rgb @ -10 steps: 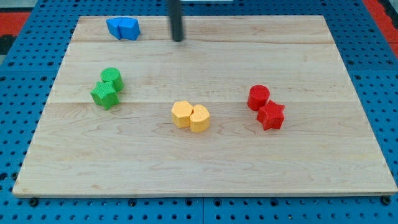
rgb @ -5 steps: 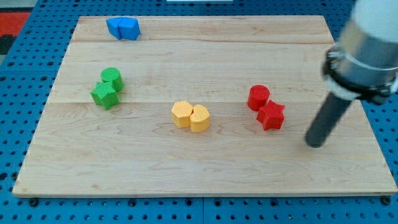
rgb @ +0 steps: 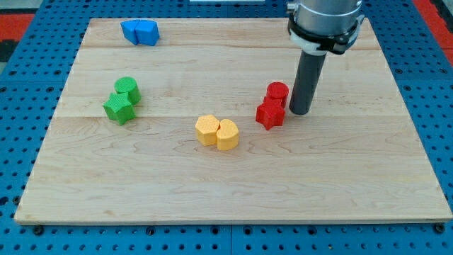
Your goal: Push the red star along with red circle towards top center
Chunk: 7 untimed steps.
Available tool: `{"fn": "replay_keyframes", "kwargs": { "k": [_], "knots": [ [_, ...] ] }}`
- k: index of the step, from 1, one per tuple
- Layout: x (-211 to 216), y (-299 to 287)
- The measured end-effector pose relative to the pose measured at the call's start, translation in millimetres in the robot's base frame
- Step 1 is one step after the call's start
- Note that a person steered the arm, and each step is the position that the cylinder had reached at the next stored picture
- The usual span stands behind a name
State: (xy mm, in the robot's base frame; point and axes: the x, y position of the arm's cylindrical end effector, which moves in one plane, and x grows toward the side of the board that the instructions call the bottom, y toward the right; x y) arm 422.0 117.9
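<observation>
- The pale wooden board (rgb: 233, 191) lay on a blue pegboard (rgb: 28, 28).
- There was no hand to open or close; my tip (rgb: 299, 112) stood just to the view's right of the red star block (rgb: 270, 113), not quite touching.
- The red circle block (rgb: 277, 92) touched the star's top, both right of board centre.

A single camera looks down at a slant on the wooden desk (rgb: 233, 198) from beyond its bottom edge, facing the frame's top. It sits near enough that the desk almost fills the frame, blue pegboard (rgb: 21, 85) showing around it and the arm cut off at upper right.
</observation>
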Motion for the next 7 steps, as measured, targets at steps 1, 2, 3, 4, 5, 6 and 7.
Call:
{"fn": "replay_keyframes", "kwargs": {
  "k": [1, 2, 3, 4, 5, 6, 7],
  "knots": [
    [-37, -3],
    [-39, -14],
    [-28, 12],
    [-38, 17],
    [-49, 25],
    [14, 26],
    [40, -7]
  ]
}}
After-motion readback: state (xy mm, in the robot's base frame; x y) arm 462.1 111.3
